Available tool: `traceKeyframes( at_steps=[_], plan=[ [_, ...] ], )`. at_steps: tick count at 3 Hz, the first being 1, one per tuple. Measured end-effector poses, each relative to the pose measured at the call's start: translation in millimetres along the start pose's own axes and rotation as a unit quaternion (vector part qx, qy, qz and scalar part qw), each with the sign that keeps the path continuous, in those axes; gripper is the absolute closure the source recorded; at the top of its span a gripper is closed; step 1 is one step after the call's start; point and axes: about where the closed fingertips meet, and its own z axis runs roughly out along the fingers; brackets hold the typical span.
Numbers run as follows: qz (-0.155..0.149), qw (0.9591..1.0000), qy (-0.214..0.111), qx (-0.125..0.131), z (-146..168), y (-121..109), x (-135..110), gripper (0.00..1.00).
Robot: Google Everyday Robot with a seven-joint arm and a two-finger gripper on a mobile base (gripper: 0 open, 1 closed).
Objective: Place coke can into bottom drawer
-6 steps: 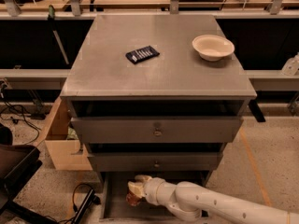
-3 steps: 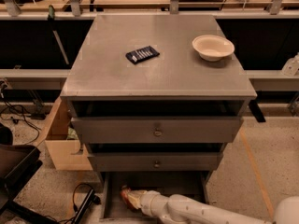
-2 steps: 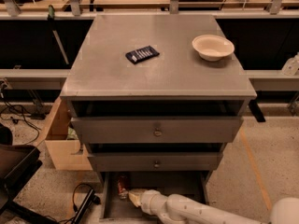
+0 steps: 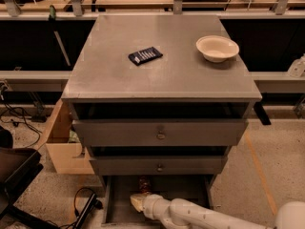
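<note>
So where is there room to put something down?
On the cabinet top, the front half is bare, as is the stretch between the dark packet and the bowl. The bottom drawer is free on its right; the coke can and gripper crowd its left.

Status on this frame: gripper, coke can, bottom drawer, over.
Gripper low inside the open grey metal bottom drawer. Small orange-red cylindrical coke can standing in that drawer, right behind gripper. Nothing seen blocking.

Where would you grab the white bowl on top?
By its rim, coming down from above: the bowl sits upright, open side up, and looks too wide to pinch across, so its thin edge is probably best. The gripper is low in the bottom drawer, by the coke can.
</note>
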Motion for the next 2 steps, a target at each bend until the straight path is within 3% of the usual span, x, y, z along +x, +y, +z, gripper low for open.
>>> traceKeyframes(
  at_steps=[2],
  plan=[
    [0.0,1.0,0.0,-0.002,1.6,2.1,0.2,0.12]
  ],
)
